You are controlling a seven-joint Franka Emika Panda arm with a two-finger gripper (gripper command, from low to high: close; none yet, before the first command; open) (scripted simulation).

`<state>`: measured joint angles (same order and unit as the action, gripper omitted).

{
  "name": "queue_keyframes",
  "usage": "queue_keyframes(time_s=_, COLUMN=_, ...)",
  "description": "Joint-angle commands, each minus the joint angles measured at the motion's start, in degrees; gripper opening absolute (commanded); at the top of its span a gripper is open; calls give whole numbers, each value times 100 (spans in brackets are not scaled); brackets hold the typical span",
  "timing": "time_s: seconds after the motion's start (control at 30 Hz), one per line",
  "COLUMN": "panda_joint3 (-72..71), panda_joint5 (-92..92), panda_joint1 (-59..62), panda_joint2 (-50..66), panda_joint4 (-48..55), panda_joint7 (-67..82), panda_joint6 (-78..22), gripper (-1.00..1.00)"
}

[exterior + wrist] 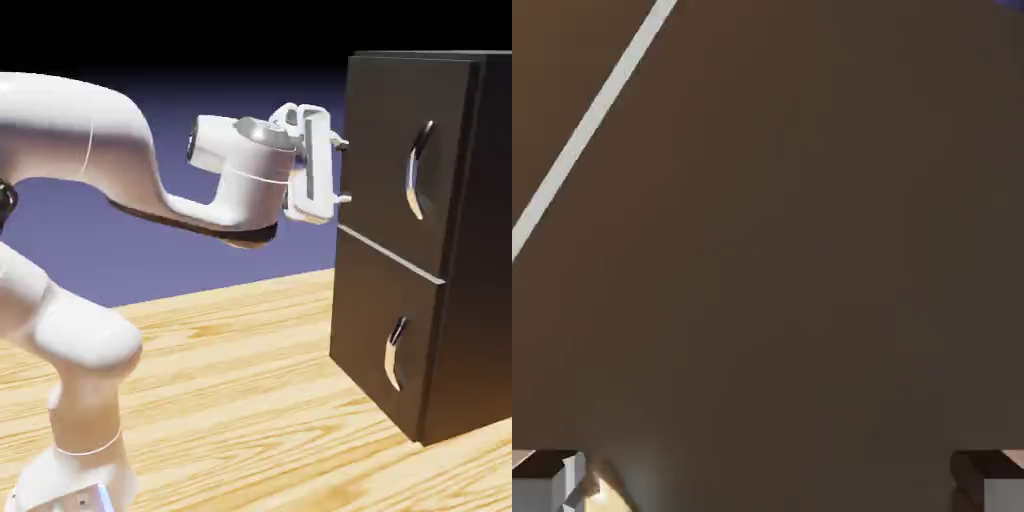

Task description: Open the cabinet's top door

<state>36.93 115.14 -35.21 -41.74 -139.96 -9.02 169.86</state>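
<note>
**Gripper at upper panel, handle not held**

Cabinet (425,240) stands on the wooden table (240,400), closed. Gripper (343,171) faces the top door (405,165) near its left edge, fingers (340,144) spread wide, nothing between them. Long silver handle (417,170) sits well apart to the right (hand view: dark panel fills the frame, one pale diagonal line).

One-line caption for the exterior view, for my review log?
The open hand faces the closed top door of the cabinet, at its edge away from the silver handle.
</note>
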Motion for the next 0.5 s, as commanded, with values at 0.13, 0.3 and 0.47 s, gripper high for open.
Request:
queue_keyframes(time_s=0.13, panda_joint3=400, panda_joint5=1246, panda_joint1=-374, panda_joint2=-98, panda_joint4=228, panda_joint7=362, panda_joint6=-45, gripper=0)
queue_keyframes(time_s=0.3, panda_joint3=799, panda_joint5=2492, panda_joint1=-747, panda_joint2=-196, panda_joint4=455, panda_joint7=724, panda_joint6=-90, gripper=0)
queue_keyframes(time_s=0.47, panda_joint3=1199, panda_joint5=3738, panda_joint1=-1121, panda_joint2=-295, panda_joint4=683, panda_joint7=1086, panda_joint6=-135, gripper=0)
